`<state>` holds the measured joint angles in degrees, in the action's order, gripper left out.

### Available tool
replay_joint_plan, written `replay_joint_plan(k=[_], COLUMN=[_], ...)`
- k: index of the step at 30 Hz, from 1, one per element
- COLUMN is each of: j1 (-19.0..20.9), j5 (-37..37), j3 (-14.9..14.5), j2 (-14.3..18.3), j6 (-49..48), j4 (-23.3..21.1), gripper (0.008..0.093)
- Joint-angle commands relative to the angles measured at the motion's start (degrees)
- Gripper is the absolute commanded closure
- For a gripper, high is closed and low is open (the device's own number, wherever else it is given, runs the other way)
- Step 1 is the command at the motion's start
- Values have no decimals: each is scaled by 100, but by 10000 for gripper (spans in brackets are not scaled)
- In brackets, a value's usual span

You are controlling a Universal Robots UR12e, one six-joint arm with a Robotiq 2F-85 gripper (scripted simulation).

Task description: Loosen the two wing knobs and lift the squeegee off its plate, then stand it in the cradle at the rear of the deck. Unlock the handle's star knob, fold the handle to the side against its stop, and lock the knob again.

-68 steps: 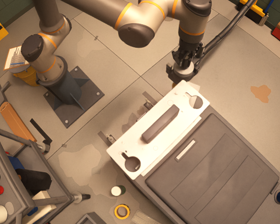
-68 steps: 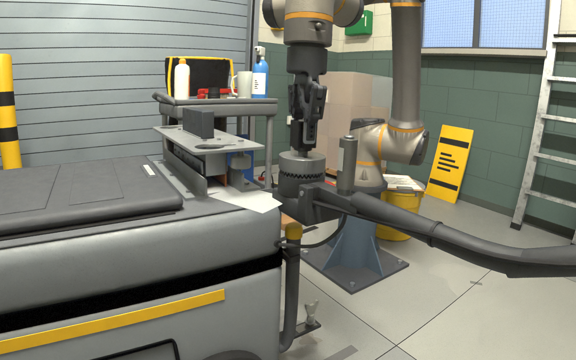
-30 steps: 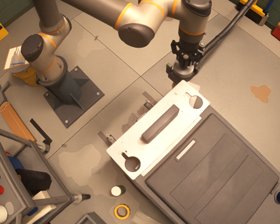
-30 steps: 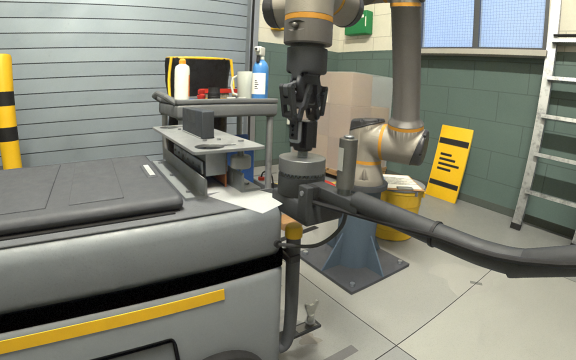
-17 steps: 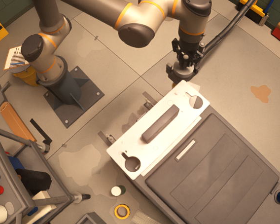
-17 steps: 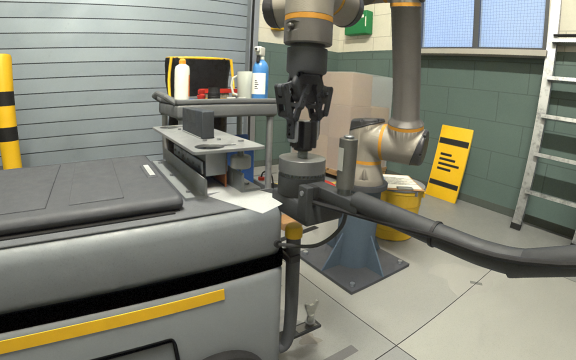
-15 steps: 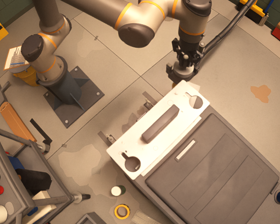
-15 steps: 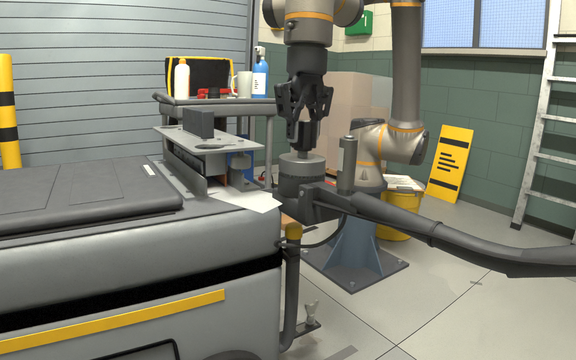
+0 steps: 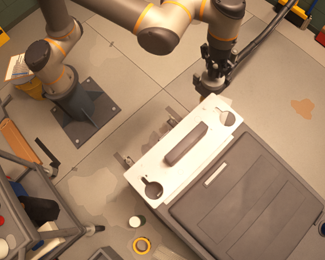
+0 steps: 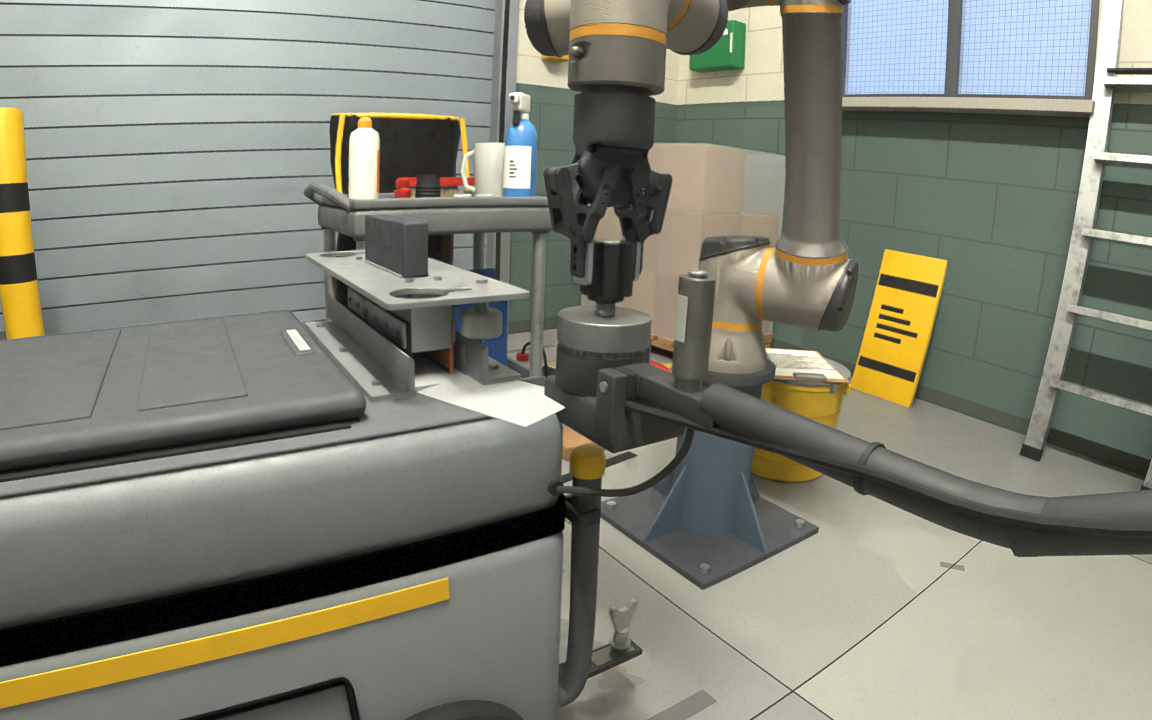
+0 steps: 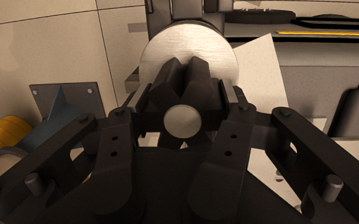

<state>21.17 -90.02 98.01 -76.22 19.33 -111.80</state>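
The black star knob (image 11: 182, 98) stands on the round metal hub (image 10: 603, 349) of the handle's pivot, just off the machine's rear corner. I have my gripper (image 10: 607, 269) open around this knob from straight above (image 9: 215, 75). The long dark handle (image 10: 903, 470) runs from the hub out to the side, low over the floor. The squeegee (image 9: 183, 149), a white plate with a dark bar on top, stands in the cradle at the rear of the deck (image 10: 410, 287).
A short grey post (image 10: 695, 327) stands on the pivot bracket right beside the hub. The machine's grey deck (image 9: 241, 194) lies beyond the squeegee. The arm's base (image 9: 77, 103), a yellow bin (image 10: 791, 403), a tool cart (image 10: 428, 201) and a ladder (image 10: 1126, 269) stand around.
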Motion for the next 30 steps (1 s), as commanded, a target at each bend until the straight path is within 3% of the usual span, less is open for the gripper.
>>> replay_joint_plan(k=[1, 28, 30], j1=[0, 0, 0], j5=[2, 2, 2], j3=[-4, -4, -4], j2=[-2, -2, -2], j6=[25, 184, 184], j4=[-4, -4, -4], gripper=[934, 934, 904])
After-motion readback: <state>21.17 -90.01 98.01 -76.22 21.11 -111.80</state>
